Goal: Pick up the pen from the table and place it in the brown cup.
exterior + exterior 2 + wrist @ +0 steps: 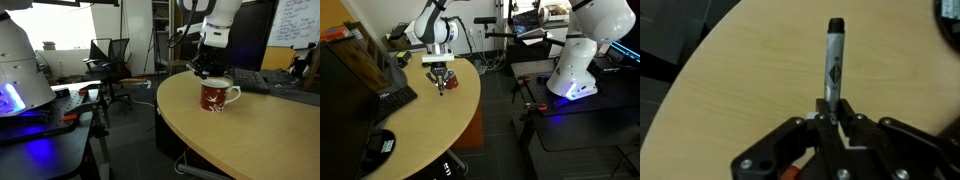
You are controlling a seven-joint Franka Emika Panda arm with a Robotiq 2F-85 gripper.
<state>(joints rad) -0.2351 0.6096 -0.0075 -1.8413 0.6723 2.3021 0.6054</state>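
Note:
My gripper point(832, 110) is shut on the pen point(833, 60), a thin dark pen with a grey printed barrel that sticks out beyond the fingertips over the light-wood table point(750, 70). In both exterior views the gripper point(207, 68) point(441, 78) hangs close to the brown cup point(216, 95), a reddish-brown speckled mug with a white handle that stands upright near the table's curved edge point(190, 130). In an exterior view the cup point(443, 88) shows only as a small reddish shape partly behind the gripper. The pen is too small to make out in the exterior views.
A keyboard point(392, 100), a dark monitor point(360, 60) and a black object point(380, 145) lie on the table. A white robot point(582, 55) stands on a black bench with blue light point(35, 140). An office chair point(112, 60) stands beyond the table.

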